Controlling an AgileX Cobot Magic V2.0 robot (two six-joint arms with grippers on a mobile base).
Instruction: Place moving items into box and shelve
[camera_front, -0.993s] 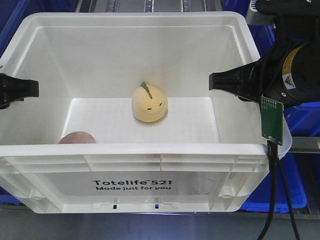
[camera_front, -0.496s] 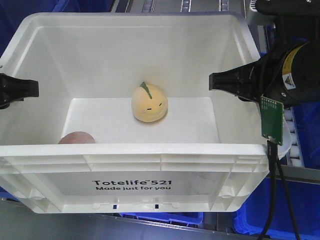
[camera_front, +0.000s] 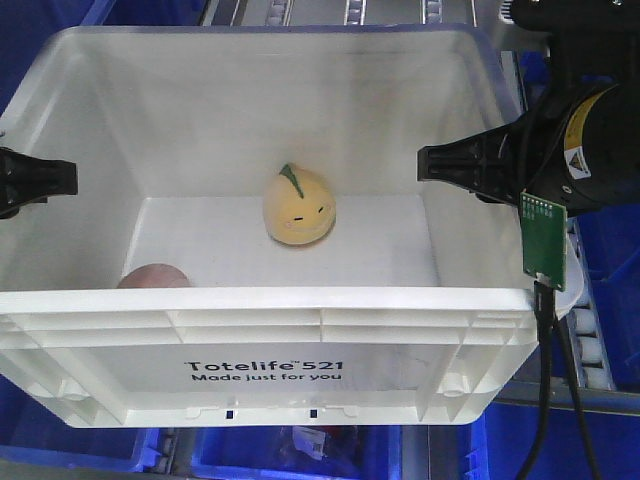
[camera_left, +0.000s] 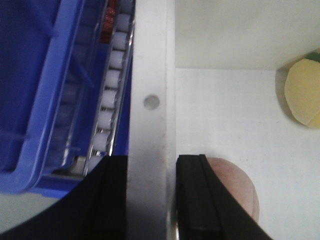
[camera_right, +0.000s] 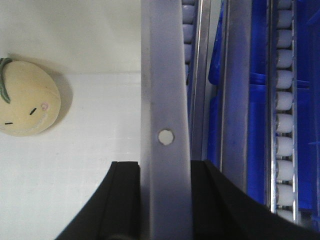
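Nearest the front camera is the printed wall of the cream-white Totelife tote (camera_front: 265, 350), and just behind it the pinkish-brown plush (camera_front: 154, 275) sits tucked in the near-left corner of the floor; the yellow-orange plush (camera_front: 299, 206) rests further back, about mid-floor, well apart from the first; both moving items are inside, so the carrying and shelving is what remains. The left gripper (camera_left: 150, 200) is clamped across the tote's left rim, one finger outside and one inside, beside the pink toy; the right gripper (camera_right: 165, 200) pinches the right rim the same way. Beyond and below lie blue bins (camera_front: 300, 450) and the roller rails (camera_right: 282, 100) of the shelving. The risk I judge greatest: each hold is only a thin pinch on a smooth plastic edge, so uneven lifting or a bump against the rails could let a rim slide out and tip the tote; the loose toys would roll toward the low side.
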